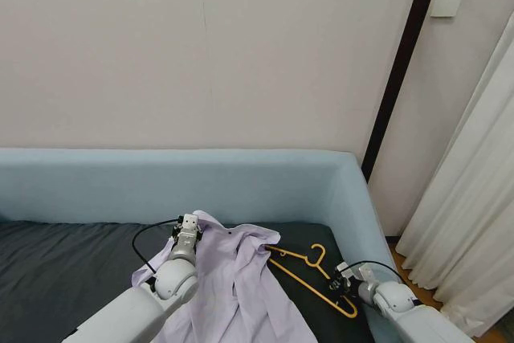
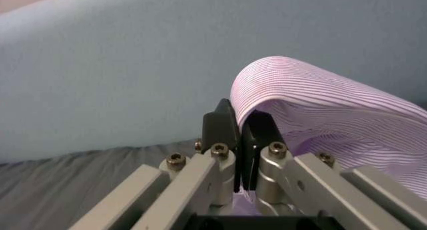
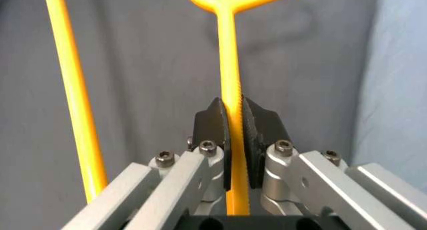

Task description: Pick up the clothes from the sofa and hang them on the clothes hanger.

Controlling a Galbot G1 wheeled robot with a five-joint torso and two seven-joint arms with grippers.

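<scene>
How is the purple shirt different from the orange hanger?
The shirt is striped lilac cloth, crumpled in a heap; the hanger is a thin orange frame. The shirt is pinched by the left gripper, the hanger by the right gripper. The shirt is partly lifted off the sofa seat, the hanger held above it.

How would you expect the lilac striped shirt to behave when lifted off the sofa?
Probably floppy: the shirt drapes in loose folds from the shut fingers of the left gripper. Likely light, since the striped fabric looks thin. It might catch the orange hanger nearby.
</scene>
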